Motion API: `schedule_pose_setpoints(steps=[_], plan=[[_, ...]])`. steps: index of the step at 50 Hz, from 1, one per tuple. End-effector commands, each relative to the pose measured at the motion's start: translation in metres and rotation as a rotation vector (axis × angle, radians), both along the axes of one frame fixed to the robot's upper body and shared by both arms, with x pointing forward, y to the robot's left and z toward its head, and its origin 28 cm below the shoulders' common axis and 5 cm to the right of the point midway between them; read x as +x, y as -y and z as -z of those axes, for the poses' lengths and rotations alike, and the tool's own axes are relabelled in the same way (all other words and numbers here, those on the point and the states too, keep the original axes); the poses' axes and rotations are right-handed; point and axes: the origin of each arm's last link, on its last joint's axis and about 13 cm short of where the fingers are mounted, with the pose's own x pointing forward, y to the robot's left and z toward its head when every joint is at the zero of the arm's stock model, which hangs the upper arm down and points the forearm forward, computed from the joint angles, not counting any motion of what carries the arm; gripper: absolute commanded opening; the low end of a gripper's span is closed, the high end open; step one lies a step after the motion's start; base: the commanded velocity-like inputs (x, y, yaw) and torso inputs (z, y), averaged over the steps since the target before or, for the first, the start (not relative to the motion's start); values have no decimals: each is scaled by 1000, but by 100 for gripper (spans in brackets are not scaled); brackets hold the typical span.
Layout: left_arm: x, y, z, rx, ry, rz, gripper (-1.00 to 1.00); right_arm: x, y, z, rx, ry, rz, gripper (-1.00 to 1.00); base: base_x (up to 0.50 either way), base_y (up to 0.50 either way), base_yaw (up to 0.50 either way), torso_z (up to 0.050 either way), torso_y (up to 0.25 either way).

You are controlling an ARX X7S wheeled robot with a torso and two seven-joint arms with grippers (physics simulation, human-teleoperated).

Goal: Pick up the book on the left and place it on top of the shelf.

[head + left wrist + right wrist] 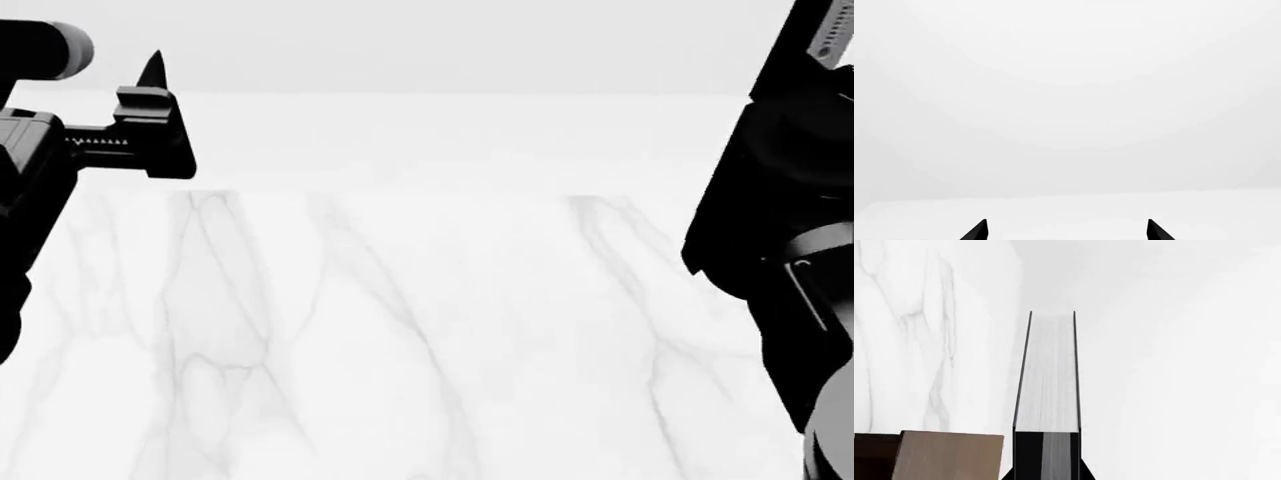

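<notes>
Head view: bare white-marble tabletop [400,330]

The left gripper [152,80] is matte black, with a pointed finger [154,68], a blocky carriage and a finely toothed rail. A black cylinder with a grey end cap [70,48] sits above it. The right arm [787,200] is bulky black, with grey rounded joint covers.

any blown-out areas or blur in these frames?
Left wrist view: near-uniform white, only the left gripper tips show. Head view: faint-veined marble table, soft and low-contrast. Right wrist view: book page edges sharp between the right gripper jaws; shelf corner visible.
</notes>
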Motion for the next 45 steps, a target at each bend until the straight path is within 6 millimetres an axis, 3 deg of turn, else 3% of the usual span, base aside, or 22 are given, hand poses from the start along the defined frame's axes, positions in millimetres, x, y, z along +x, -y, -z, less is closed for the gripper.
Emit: schedule_pose_setpoints(steps=[1, 11, 18, 45], plan=[[1, -1, 3, 3, -5, -2, 100, -35, 49, -9, -75, 34, 391, -100, 0, 0, 0, 0, 0], [1, -2, 3, 2, -6, -2, 100, -54, 60, 3, -19, 30, 615, -100, 0, 0, 0, 0, 1], [1, -3, 3, 1, -7, -6, 100, -56, 65, 16, 113, 76, 640, -100, 0, 0, 0, 0, 1], [0, -5, 4, 8, -9, -12, 100, -66, 78, 61, 202, 36, 698, -100, 0, -1, -4, 0, 0]])
